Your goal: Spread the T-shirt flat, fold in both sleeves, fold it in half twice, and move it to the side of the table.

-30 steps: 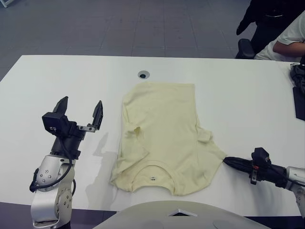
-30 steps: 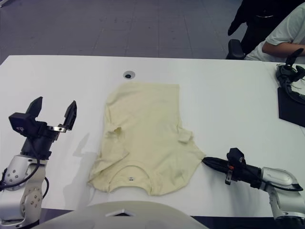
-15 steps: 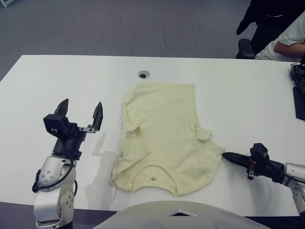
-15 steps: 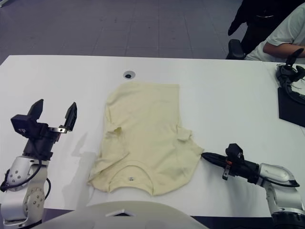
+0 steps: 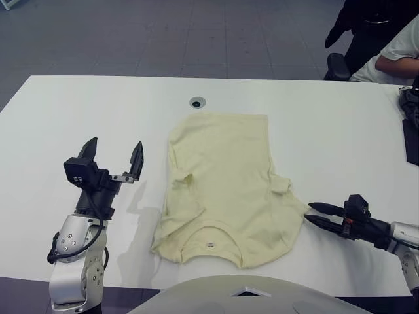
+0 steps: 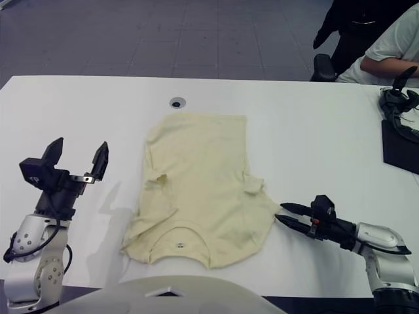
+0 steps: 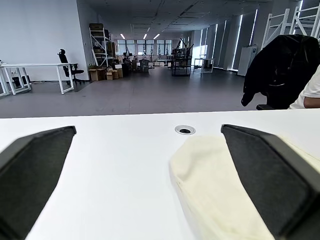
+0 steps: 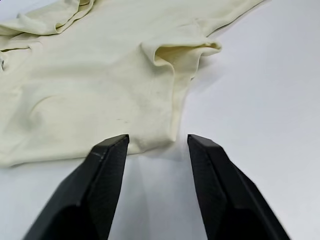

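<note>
Left gripper [image 5: 114, 142]: raised above the counter [image 5: 59, 111], well left of the T-shirt [image 5: 222, 176]. Jaws wide, tips up, nothing held. Judgement: parked clear of the cloth so it cannot drag it while the far side is handled.

T-shirt: mid-counter, collar [image 5: 209, 230] toward the robot. The hem lies near the cable hole [image 5: 197, 102] but apart from it. The body lies mostly flat but not square.
- Left sleeve [image 5: 186, 182]: turned in over the body, crumpled, with a ridge running down that side.
- Right sleeve [image 5: 281, 184]: bunched into a small lump at the side seam, only partly turned in.
- Right shoulder corner [image 5: 298, 212]: sticks out toward the right.

Right gripper [image 5: 309, 212]: low, lying almost along the counter and aimed at that corner. Jaws part-open, set side by side level with the surface, holding nothing. In the right wrist view the shirt's edge [image 8: 155, 145] sits just ahead of the tips, roughly centred between them. I cannot tell if they touch it. Judgement: the low approach suits pinching thin cloth that lies flat on the counter.

Stage (judged): spreading and sleeve work. Neither halving fold is made, and the shirt sits mid-counter, not at the side.

Risk: the tips may push the corner inward, rucking it, instead of gripping it.
</note>
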`<state>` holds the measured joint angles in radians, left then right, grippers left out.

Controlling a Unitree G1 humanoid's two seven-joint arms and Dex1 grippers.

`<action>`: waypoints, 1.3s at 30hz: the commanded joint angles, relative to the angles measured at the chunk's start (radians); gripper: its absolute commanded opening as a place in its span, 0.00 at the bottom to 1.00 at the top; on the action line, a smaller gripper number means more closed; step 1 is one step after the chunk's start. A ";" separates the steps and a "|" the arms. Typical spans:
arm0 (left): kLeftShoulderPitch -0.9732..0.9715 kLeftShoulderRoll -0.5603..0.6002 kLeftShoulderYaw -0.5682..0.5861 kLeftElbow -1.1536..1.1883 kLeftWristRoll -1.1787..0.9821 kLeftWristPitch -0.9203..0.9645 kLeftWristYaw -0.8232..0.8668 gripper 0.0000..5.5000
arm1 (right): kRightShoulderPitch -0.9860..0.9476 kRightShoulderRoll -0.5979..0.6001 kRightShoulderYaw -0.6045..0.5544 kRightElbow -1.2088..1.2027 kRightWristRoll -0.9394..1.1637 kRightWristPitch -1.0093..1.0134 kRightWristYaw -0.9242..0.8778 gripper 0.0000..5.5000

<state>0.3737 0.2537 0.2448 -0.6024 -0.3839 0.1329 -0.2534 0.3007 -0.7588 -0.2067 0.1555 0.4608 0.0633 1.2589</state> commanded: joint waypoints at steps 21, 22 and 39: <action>0.027 -0.014 -0.036 0.042 0.059 -0.033 -0.005 0.98 | 0.029 0.017 -0.025 -0.117 0.075 0.025 0.038 0.00; 0.030 -0.015 -0.037 0.042 0.060 -0.035 -0.004 0.98 | 0.030 0.019 -0.025 -0.147 0.086 0.033 0.035 0.00; 0.033 -0.034 -0.083 0.064 0.090 -0.059 -0.004 0.98 | -0.034 0.133 0.276 -0.411 -0.098 -0.024 -0.120 0.00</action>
<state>0.4018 0.2189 0.1655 -0.5480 -0.3014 0.0776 -0.2552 0.2799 -0.6274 0.0502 -0.2411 0.3801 0.0485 1.1454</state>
